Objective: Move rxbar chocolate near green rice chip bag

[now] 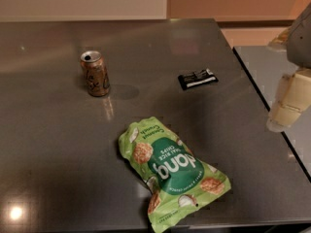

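**Chip bag up front, chocolate bar parked further back**

So, closest to the camera, the green rice chip bag is laid flat on the dark grey table, crinkled and turned so its lettering reads upside down. Its bottom end is almost hanging at the near edge.

Off to the right, past the table's side edge, the gripper is seen as a chunky cream-coloured piece under a grey arm part. It's held above the gap next to a second, lighter grey surface, and nothing is touched by it. The jaws are spread fully open.

Further back, the rxbar chocolate is found lying flat on the table, right of centre, well apart from the bag. Its black wrapper and white stripe are shown face up.

About level with it on the left, a brown-orange drink can is stood upright, well apart from both. Behind everything, a pale wall is seen.
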Controlling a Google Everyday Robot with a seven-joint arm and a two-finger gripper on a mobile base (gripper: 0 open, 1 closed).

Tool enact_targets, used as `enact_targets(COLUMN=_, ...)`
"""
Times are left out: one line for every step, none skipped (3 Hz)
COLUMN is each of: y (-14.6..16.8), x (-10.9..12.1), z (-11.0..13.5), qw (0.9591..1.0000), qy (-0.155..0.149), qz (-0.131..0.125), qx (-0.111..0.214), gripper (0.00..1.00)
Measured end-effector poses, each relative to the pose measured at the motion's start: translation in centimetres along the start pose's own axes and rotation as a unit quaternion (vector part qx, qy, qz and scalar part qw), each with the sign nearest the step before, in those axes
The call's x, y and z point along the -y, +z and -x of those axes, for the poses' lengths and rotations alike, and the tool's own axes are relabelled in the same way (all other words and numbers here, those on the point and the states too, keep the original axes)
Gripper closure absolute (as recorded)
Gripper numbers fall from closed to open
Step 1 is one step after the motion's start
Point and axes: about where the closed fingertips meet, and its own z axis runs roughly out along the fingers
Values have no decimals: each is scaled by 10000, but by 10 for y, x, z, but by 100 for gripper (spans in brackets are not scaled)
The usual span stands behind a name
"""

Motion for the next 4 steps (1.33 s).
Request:
enact_targets(y=0, x=1, z=0, qw=10000, qy=-5, qz=-13, qx=0, gripper=0)
enact_targets(y=5, x=16, z=4, qw=10000, qy=-49, qz=24, qx=-17, gripper=0)
enact_targets(y=16, x=42, z=13, qw=9997, qy=-150, qz=151, qx=85, gripper=0)
enact_targets(y=28, x=74, z=28, qw=9989, qy=-303, qz=241, qx=245, gripper=0)
